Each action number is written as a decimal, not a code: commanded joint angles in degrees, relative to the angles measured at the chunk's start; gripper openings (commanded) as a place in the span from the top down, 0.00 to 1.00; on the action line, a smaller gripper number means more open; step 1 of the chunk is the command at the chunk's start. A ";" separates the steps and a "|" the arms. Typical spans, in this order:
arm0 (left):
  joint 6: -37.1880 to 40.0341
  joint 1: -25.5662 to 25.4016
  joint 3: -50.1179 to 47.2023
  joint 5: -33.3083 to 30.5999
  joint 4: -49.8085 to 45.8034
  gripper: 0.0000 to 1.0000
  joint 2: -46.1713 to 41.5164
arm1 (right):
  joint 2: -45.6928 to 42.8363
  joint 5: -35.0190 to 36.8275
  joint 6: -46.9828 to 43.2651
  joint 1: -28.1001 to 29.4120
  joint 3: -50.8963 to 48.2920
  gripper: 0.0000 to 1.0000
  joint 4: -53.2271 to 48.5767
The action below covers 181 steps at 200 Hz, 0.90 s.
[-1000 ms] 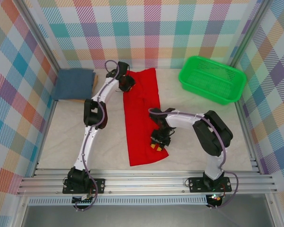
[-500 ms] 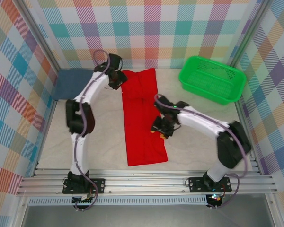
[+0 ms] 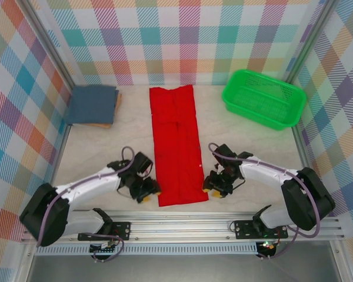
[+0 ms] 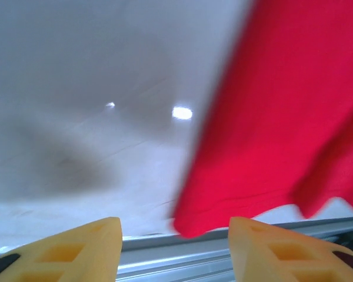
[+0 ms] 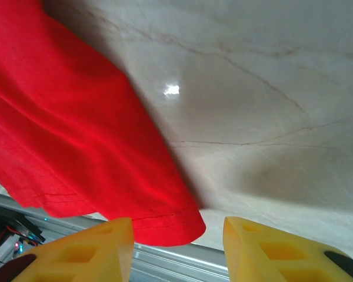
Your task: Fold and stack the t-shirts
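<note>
**Both arms drop back to the red tee's near hem**

Half a second ago they worked farther up the table (image 3: 253,153). The red t-shirt (image 3: 176,141) lies mid-table as a long strip, seemingly ready for its end-to-end fold. The green basket (image 3: 250,111), far right, holds nothing visible; the slate-blue t-shirt (image 3: 93,104) sits folded far left. The left gripper (image 3: 146,191) and right gripper (image 3: 215,187), jaws spread, flank the near corners; next, each must pinch one.

A: How many t-shirts on the desk (image 3: 106,147)?
B: Three: one red t-shirt (image 3: 175,141), one blue t-shirt (image 3: 93,104), one tan-orange t-shirt under the blue one.
A: Baskets?
B: One green basket (image 3: 263,97).
A: Grippers?
B: Two: the left gripper (image 3: 147,192) and the right gripper (image 3: 212,188).
</note>
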 commanded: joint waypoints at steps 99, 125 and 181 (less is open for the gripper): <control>-12.24 -9.22 -1.57 -1.58 20.47 0.61 9.39 | 7.28 -2.20 9.20 5.30 -2.00 0.66 10.18; -10.98 -9.92 0.54 -4.52 17.05 0.86 10.15 | 7.03 -1.07 10.68 6.12 -1.64 0.76 10.26; -8.85 -10.57 2.92 -5.96 7.47 1.00 3.56 | 0.89 -2.06 13.37 7.18 -1.55 1.00 4.36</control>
